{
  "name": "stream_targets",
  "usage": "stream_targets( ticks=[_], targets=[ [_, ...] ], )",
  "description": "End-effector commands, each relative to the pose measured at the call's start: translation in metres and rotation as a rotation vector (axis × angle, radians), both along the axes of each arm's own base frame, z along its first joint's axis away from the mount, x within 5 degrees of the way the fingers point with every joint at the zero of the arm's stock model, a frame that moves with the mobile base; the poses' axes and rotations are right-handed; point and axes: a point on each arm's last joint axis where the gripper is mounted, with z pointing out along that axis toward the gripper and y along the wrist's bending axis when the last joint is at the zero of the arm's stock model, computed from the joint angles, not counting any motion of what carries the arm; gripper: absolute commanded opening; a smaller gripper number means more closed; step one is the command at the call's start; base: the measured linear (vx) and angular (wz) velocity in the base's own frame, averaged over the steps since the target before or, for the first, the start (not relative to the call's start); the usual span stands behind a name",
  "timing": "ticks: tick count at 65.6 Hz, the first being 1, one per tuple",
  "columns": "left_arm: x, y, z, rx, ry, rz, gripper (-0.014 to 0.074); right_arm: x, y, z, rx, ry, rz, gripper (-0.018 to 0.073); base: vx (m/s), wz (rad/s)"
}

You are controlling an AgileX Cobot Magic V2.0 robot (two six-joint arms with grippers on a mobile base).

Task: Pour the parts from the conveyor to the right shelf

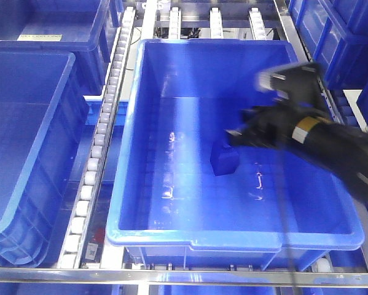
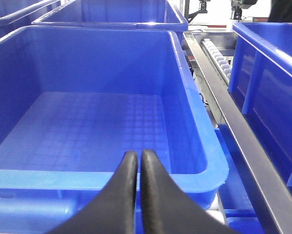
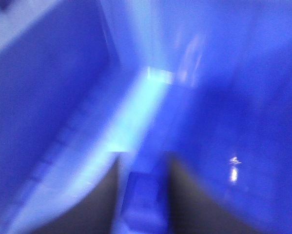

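right gripper (image 1: 228,142) is reaching down into the big blue bin (image 1: 171,227) on the conveyor, arm coming in from the right edge, motion-blurred. its fingers are moving above and beside a small blue part (image 1: 223,160), which is resting near the middle of the bin floor, slightly right of centre; jaws are not holding it. right wrist view is heavily blurred but showing the two dark fingers (image 3: 94,204) with the blue part (image 3: 143,202) in view past them, bin wall beyond. left gripper (image 2: 137,163) is hovering at the near rim of another blue bin (image 2: 199,146), fingers pressed together with nothing between them. roller track (image 1: 104,135) is running along the left side of the central bin, with another blue bin (image 1: 30,160) left of that.
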Motion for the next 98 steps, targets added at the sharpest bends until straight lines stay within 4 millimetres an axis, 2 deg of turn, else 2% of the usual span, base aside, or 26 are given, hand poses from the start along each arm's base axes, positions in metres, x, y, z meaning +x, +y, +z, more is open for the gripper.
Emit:
stream_targets(
  ticks=[1, 13, 23, 29, 60, 69, 82, 88, 98],
  targets=[
    [0.001, 0.0, 0.013, -0.014, -0.084, 0.003, -0.0006, -0.031, -0.013, 0.033, 0.056, -0.204, 0.003, -0.0013, 0.0, 0.0],
    [0.001, 0.0, 0.013, -0.014, -0.084, 0.003, -0.0006, -0.082, -0.034, 0.036, 0.057, -0.281, -0.012, -0.0009, 0.0, 0.0],
    [0.001, 0.0, 0.013, -0.014, -0.084, 0.003, -0.0006, -0.112, -0.046, 0.035, 0.052, -0.343, -0.008, -0.0009, 0.0, 0.0],
    [0.001, 0.0, 0.013, -0.014, -0.084, 0.003, -0.0006, -0.118, -0.048, 0.034, 0.056, -0.35, -0.008, -0.0009, 0.0, 0.0],
    [0.001, 0.0, 0.013, -0.014, -0.084, 0.003, -0.0006, -0.116, -0.049, 0.031, 0.055, -0.334, -0.016, -0.0009, 0.0, 0.0],
    [0.001, 0.0, 0.013, -0.014, -0.084, 0.003, -0.0006, -0.122, -0.078, 0.031, -0.029, -0.291, -0.144, -0.0009, 0.0, 0.0],
    [0.001, 0.0, 0.013, -0.014, -0.084, 0.003, -0.0006, -0.161, -0.112, 0.043, -0.141, -0.34, -0.328, -0.0009, 0.0, 0.0],
    [0.001, 0.0, 0.013, -0.014, -0.084, 0.003, -0.0006, -0.18, -0.118, 0.032, -0.142, -0.375, -0.397, -0.0009, 0.0, 0.0],
    [0.001, 0.0, 0.013, -0.014, -0.084, 0.003, -0.0006, -0.205, -0.12, -0.009, -0.147, -0.378, -0.438, -0.0009, 0.0, 0.0]
  ],
)
